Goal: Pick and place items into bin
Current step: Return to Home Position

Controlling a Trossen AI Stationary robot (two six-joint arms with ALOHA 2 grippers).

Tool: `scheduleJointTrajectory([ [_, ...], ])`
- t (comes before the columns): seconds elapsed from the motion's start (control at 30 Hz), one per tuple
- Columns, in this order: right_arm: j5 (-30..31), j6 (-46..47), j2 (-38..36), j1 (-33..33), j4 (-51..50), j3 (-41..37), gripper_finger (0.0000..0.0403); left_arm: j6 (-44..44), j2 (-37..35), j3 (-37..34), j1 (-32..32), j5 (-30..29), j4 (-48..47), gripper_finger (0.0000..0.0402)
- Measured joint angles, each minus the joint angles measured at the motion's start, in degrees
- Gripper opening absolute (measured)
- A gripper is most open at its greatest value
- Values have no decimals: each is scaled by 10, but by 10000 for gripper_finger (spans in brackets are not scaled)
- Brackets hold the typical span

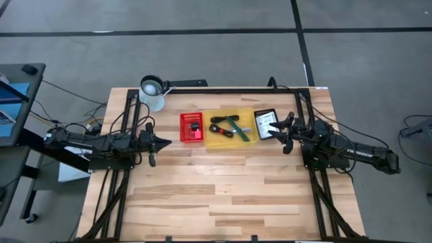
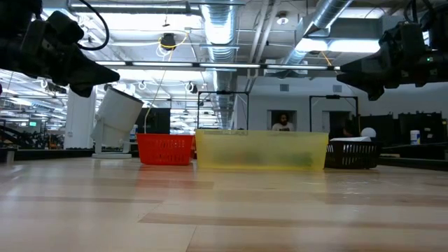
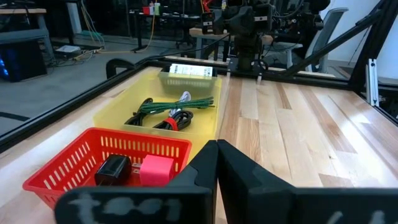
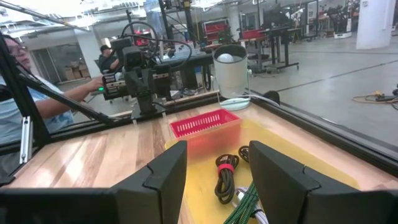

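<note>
One black cable lies coiled, red-banded.

Cable lies in the middle bin, lamp behind the left bin.

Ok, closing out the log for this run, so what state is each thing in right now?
Red bin: holds a black piece and a pink block.
Yellow bin: holds green cable and black cable.
Black bin: holds the white box.
White lamp: standing, outside the bins.
Left gripper: shut, empty.
Right gripper: open, empty.
</note>
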Motion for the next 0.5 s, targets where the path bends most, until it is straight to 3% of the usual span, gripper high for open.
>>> scheduleJointTrajectory([
  [0.5,0,0,0,0,0,0,169,0,0,0,0,0,0,0],
])
